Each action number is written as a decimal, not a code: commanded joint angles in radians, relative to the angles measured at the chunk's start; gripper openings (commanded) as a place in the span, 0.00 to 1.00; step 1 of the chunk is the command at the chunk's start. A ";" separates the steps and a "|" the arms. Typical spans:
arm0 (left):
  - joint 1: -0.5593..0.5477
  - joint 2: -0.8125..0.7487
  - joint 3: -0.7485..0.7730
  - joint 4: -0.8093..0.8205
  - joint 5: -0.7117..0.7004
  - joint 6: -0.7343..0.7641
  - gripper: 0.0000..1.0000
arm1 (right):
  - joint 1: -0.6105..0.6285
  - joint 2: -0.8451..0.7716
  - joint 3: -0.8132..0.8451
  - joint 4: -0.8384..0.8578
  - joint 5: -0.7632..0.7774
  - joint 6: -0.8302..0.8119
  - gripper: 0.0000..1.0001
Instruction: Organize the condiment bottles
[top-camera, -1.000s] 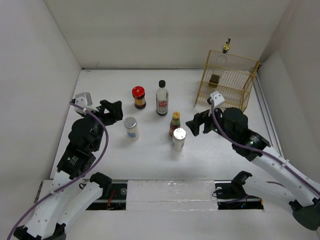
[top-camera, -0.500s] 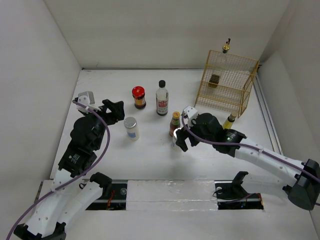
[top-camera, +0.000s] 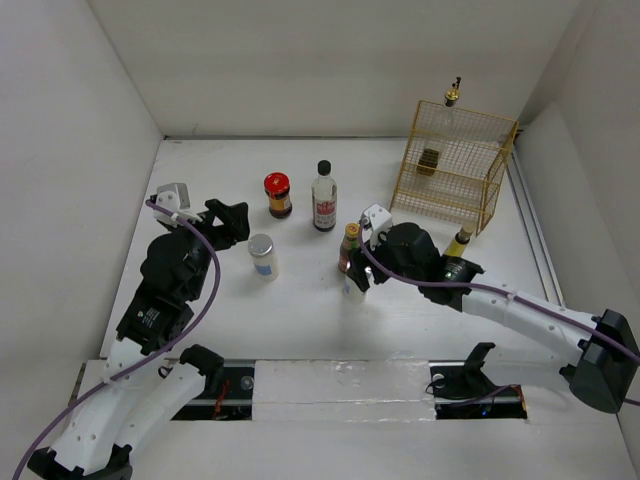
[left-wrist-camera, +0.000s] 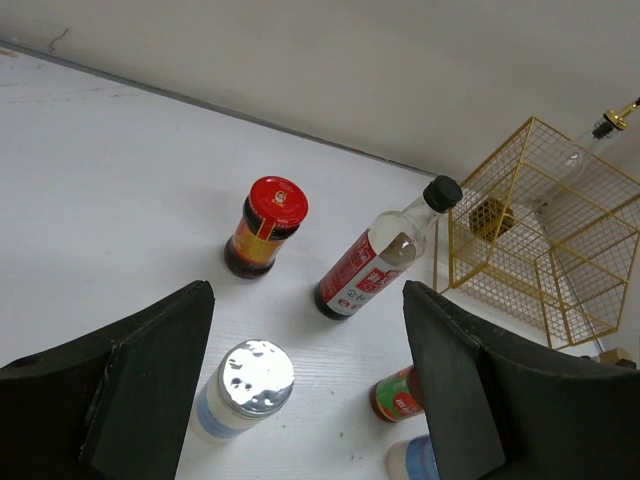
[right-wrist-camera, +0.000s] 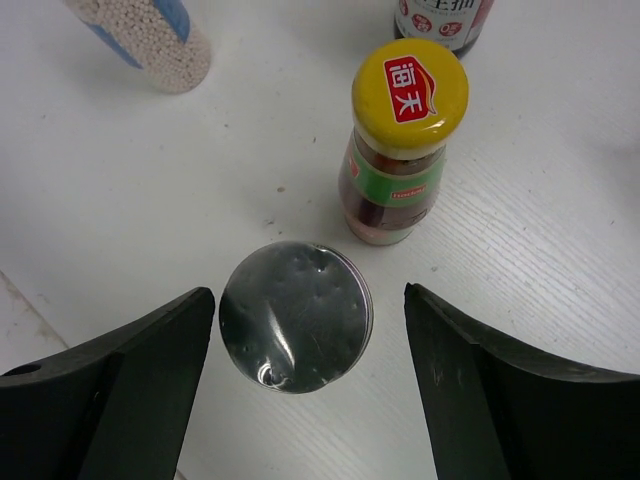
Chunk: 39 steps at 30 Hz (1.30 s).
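Note:
My right gripper (top-camera: 358, 276) is open and hangs over a silver-lidded white jar (right-wrist-camera: 296, 316), a finger on each side with gaps, not touching. A yellow-capped brown bottle (right-wrist-camera: 408, 140) stands just behind the jar. My left gripper (top-camera: 232, 222) is open and empty, above and beside a second silver-lidded jar (top-camera: 262, 256), which shows between the fingers in the left wrist view (left-wrist-camera: 243, 390). The red-lidded jar (top-camera: 277, 193) and the tall black-capped clear bottle (top-camera: 323, 197) stand further back. Another yellow-capped bottle (top-camera: 459, 243) stands by the rack. The gold-spout clear bottle (top-camera: 451, 100) is at the rack's back.
The yellow wire rack (top-camera: 455, 160) stands at the back right against the wall, with a small dark thing (top-camera: 430, 161) inside. White walls close the table on the left, back and right. The arm bases sit at the near edge.
My right arm has swung left from beside the rack and now hangs over the silver-lidded jar. The left arm and the bottles have not moved.

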 joint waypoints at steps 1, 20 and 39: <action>0.005 -0.007 0.009 0.040 0.010 0.006 0.72 | 0.007 -0.002 -0.004 0.068 0.017 0.000 0.82; 0.005 -0.025 0.009 0.040 0.010 0.006 0.72 | 0.007 -0.046 0.071 -0.120 0.015 0.009 0.41; 0.005 -0.043 0.000 0.040 0.029 0.006 0.72 | -0.537 -0.040 0.509 0.151 0.196 -0.097 0.43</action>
